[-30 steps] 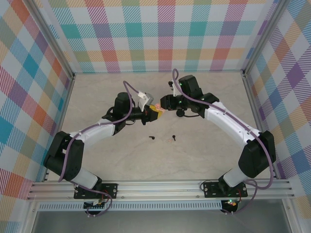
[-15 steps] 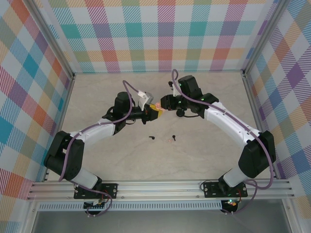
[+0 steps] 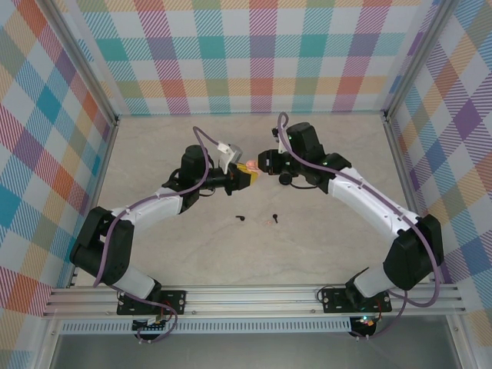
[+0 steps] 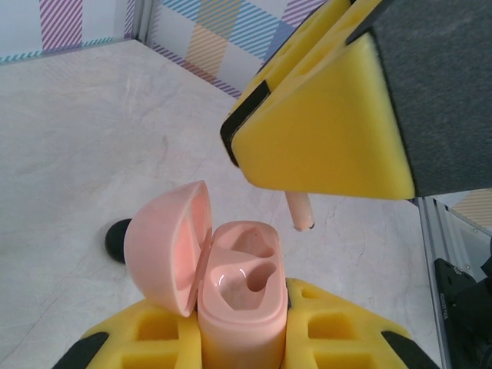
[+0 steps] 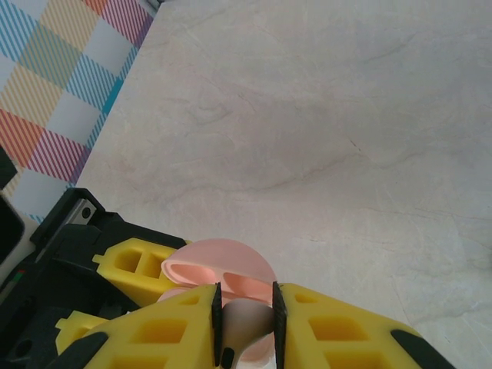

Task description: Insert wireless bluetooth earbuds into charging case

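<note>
The left pincer [image 3: 245, 177] is clamped on the pink charging case [image 4: 238, 304], holding it upright with its lid [image 4: 165, 246] swung open to the left and both wells showing. Just above the case's right edge hangs a pale earbud [image 4: 300, 212], stem down and not touching it, pinched in the right pincer [image 5: 246, 317]. On the bench [image 3: 154, 150], nearer the arm bases, lie a black earbud [image 3: 240, 219] and, to its right, a second black earbud [image 3: 274, 217] with a second pale earbud [image 3: 268, 223] just beside it.

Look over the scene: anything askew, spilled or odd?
Nothing damaged. Three earbuds lie loose on the table: a black earbud, a second black one and a pale one beside it. The open pink case has both sockets empty.
</note>
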You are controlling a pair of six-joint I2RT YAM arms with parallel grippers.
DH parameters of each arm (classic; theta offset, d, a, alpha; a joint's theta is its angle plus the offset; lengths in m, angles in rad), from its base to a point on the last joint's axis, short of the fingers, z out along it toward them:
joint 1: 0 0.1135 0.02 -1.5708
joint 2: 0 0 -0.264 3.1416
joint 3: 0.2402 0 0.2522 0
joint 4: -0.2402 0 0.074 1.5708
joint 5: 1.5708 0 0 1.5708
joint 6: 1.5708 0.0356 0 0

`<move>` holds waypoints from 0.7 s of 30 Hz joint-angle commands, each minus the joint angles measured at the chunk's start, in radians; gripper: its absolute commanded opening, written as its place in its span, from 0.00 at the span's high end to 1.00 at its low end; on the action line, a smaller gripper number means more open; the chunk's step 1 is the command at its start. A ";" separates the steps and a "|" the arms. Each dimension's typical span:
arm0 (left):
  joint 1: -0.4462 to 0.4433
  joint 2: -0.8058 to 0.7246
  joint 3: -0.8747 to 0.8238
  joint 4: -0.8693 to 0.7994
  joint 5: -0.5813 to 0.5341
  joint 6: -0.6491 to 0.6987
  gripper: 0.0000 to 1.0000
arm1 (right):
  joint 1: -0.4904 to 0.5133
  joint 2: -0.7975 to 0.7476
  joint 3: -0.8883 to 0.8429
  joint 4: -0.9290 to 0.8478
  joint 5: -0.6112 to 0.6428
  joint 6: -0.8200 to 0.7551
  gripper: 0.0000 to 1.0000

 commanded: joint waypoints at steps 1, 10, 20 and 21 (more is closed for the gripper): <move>-0.005 0.017 0.014 0.052 0.000 -0.027 0.92 | 0.011 -0.038 -0.024 0.082 0.032 0.022 0.74; -0.016 0.007 0.014 0.069 0.006 -0.067 0.92 | 0.032 -0.048 -0.047 0.143 0.116 0.034 0.74; -0.021 0.005 0.019 0.074 0.015 -0.087 0.92 | 0.041 -0.038 -0.056 0.158 0.146 0.041 0.74; -0.021 0.004 0.019 0.077 0.021 -0.088 0.92 | 0.042 -0.036 -0.056 0.158 0.146 0.040 0.74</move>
